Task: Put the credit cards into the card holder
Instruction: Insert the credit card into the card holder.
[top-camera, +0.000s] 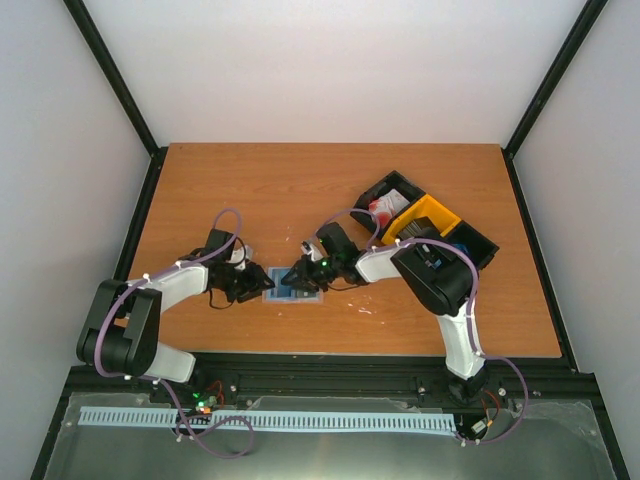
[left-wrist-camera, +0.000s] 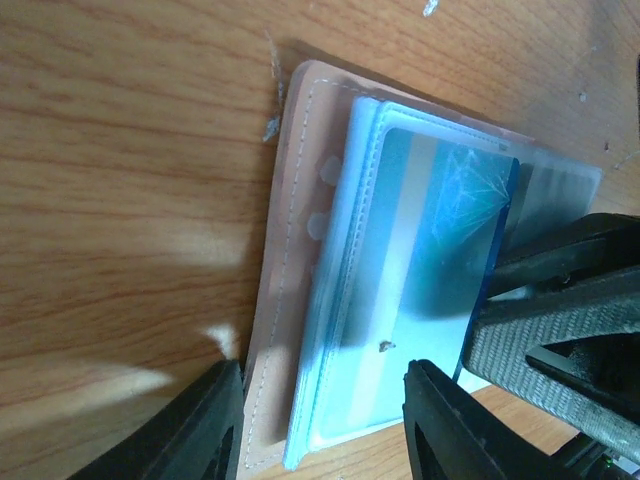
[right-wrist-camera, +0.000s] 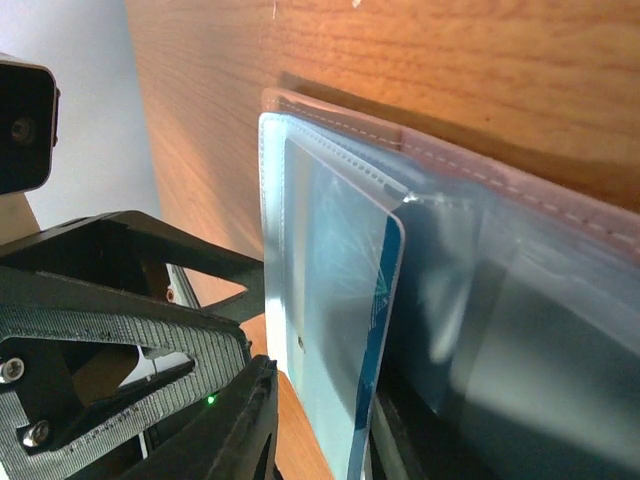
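Note:
The card holder (top-camera: 295, 285) lies open on the table between my two grippers, tan-pink outside (left-wrist-camera: 290, 250) with pale blue clear slots (right-wrist-camera: 480, 175). A blue credit card (left-wrist-camera: 440, 240) sits partly inside one clear slot, its outer edge (right-wrist-camera: 390, 300) still sticking out. My left gripper (left-wrist-camera: 320, 372) is open, one finger beside the tan flap and the other over the sleeves. My right gripper (right-wrist-camera: 320, 400) is open round the card's free end, with a gap on one side. White-and-red credit cards (top-camera: 385, 210) rest in a black bin.
A black bin (top-camera: 400, 185), a yellow bin (top-camera: 428, 218) and another black bin (top-camera: 478, 248) stand together at the right rear of the table. The two grippers (top-camera: 262, 284) (top-camera: 298, 277) face each other closely across the holder. Black frame posts edge the table.

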